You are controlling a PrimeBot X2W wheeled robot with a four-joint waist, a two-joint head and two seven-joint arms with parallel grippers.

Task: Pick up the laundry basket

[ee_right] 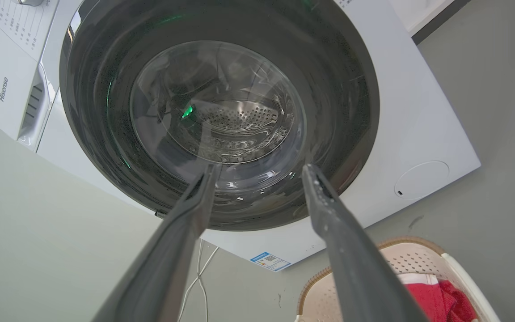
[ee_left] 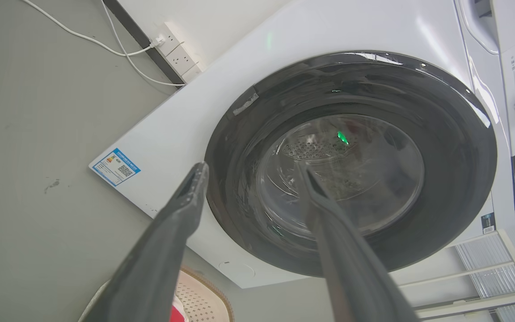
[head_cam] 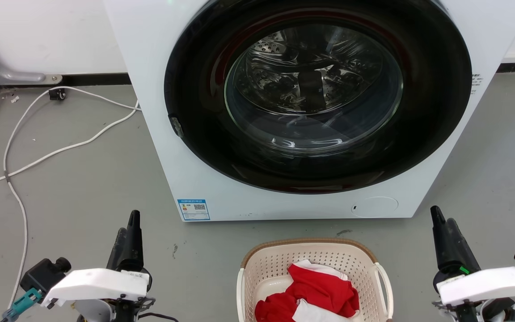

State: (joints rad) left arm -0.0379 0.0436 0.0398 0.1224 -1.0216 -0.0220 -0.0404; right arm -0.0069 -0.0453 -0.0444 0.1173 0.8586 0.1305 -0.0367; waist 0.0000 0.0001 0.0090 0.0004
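Weight should not trouble you: the laundry basket point(head_cam: 275, 264) is thin perforated plastic with only a little red and white clothing point(head_cam: 324, 290) lying in it, so I judge it light. Expect the walls to give if you pinch them, and the smooth plastic to slip in a bare pinch. The brown rim point(head_cam: 309, 243) looks stiffer, and the two white loops are the natural holds: the left handle point(head_cam: 239, 286) on the side toward your left tool point(head_cam: 128, 223), the right handle point(head_cam: 385, 279) on the side toward your right tool point(head_cam: 441, 217). Take both at once, one tool through or around each loop, so the load hangs level and the clothes do not slide to one end.

The basket sits on the floor point(head_cam: 83, 179) between your two tools, set back from their fingertips point(head_cam: 134, 218) toward the robot's body, near the washing machine point(head_cam: 159, 147) that both tools point at. Each tool stands well apart from its handle. In both wrist views the fingers are spread with a clear gap and nothing between them, so neither tool holds anything.

To look at, it is a cream rounded rectangle, its walls dotted with small holes, the woven-look brown band running round the top edge. Its near end is cut off by the bottom of the head view.
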